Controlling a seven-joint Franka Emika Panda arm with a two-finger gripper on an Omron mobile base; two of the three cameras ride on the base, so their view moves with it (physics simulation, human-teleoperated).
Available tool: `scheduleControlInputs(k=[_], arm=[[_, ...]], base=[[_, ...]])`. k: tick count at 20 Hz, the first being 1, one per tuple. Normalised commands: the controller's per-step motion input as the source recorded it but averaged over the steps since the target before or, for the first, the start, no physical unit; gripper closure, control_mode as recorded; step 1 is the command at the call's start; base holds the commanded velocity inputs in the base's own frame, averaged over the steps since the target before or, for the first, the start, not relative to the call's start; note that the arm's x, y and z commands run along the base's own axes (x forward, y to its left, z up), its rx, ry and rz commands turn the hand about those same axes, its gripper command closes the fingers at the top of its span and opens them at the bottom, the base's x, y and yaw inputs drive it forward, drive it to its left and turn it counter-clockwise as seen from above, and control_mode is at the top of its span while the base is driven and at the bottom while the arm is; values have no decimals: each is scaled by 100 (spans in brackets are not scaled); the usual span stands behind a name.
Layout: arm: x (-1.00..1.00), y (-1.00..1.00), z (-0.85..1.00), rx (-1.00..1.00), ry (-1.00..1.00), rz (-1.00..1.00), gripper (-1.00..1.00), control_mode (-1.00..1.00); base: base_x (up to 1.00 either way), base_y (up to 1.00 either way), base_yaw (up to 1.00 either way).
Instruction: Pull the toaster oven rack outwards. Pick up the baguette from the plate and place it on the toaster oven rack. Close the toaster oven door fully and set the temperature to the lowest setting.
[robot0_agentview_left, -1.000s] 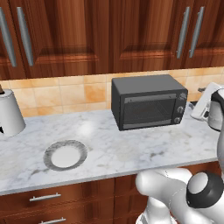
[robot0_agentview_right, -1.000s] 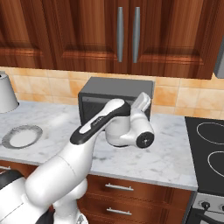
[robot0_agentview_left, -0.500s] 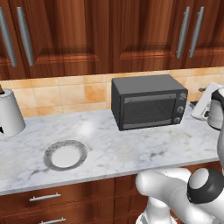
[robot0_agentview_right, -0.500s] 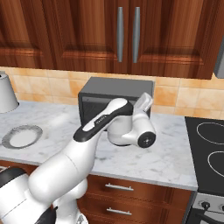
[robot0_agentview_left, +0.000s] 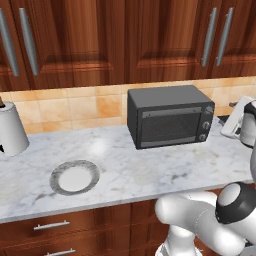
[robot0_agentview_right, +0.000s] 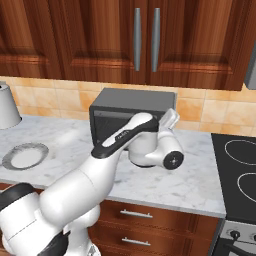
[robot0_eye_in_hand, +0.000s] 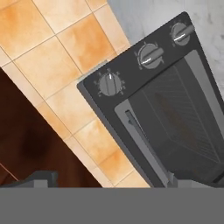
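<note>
The dark grey toaster oven stands at the back of the counter with its door shut. In the hand view the door handle and three round knobs are close ahead, rolled to a slant. Wire lines of the rack and a dim reddish-brown shape show behind the window; I cannot tell whether that shape is the baguette. The plate lies bare on the left of the counter. My gripper hovers by the oven's right front corner, open, holding nothing.
A white canister stands at the far left by the tiled wall. Wooden cabinets hang above the counter. A black stovetop lies to the right of the marble counter.
The arm's elbow and hand have drifted a little to the right beside the oven. The oven, plate and canister have not moved.
</note>
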Motion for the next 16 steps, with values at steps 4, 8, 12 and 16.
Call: scheduleControlInputs(k=[4, 8, 12, 16], arm=[[8, -1, -6, 0, 0, 0, -100, -100], [6, 0, -4, 0, 0, -1, -100, -100], [6, 0, -6, 0, 0, -2, -100, -100], [12, 0, -10, 0, 0, -3, -100, -100]], base=[[0, 0, 0], [0, 0, 0], [0, 0, 0], [0, 0, 0]])
